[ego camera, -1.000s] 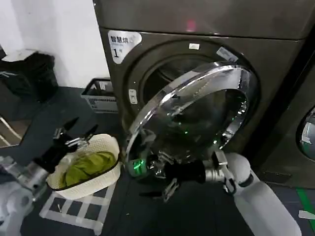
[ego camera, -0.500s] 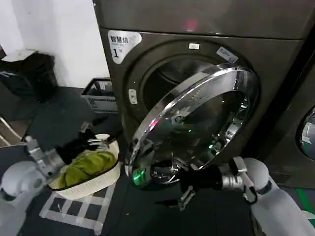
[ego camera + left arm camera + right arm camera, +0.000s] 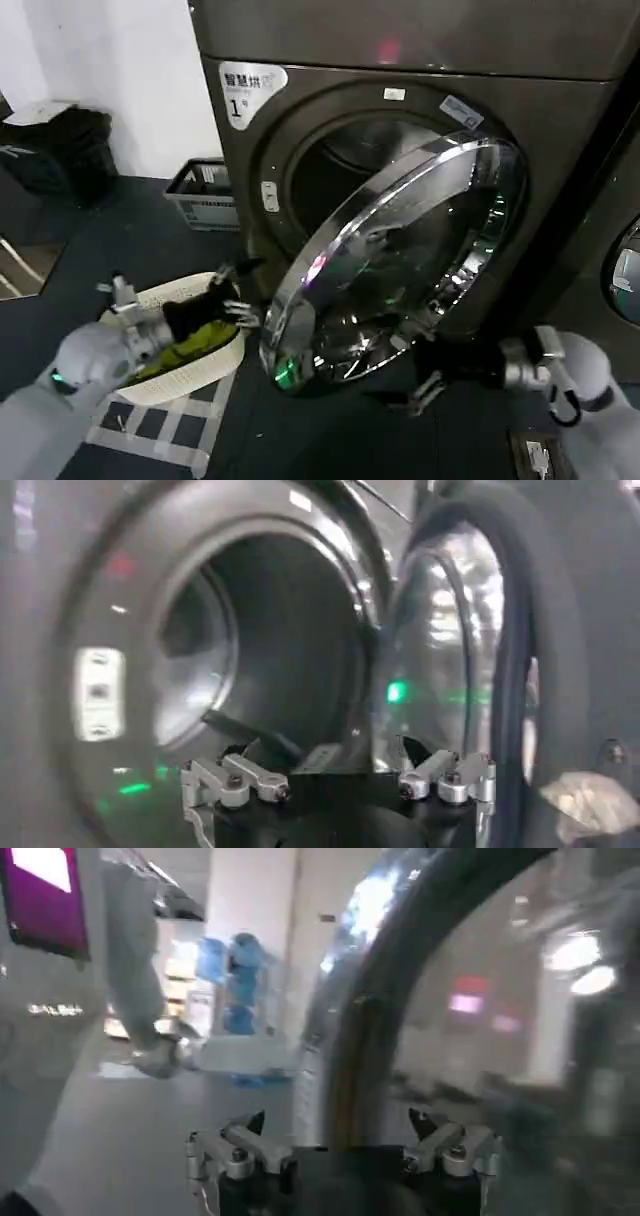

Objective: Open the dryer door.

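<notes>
Near the robot on the left, a white woven basket (image 3: 190,355) with a green cloth (image 3: 195,340) in it sits on the dark floor. Above the basket is the left gripper (image 3: 235,290), its fingers spread apart and holding nothing, just beside the near edge of the dryer door (image 3: 400,260). On the right, low down, the right gripper (image 3: 425,390) reaches in under the door with its fingers apart, and it holds nothing too.

Next comes the dryer door itself. It is big and round, with a shiny silver ring around dark glass, and it is swung partly open, hinged on the right. Behind it is the grey-brown dryer (image 3: 400,60) with a white label (image 3: 250,90).

Far back on the left, a small grey crate (image 3: 205,195) stands by the white wall.

From the left wrist you can look into the dark round drum (image 3: 250,650), with the left gripper's metal fingertips (image 3: 250,778) in front. From the right wrist you see the door's dark curved rim (image 3: 390,998) up close.
</notes>
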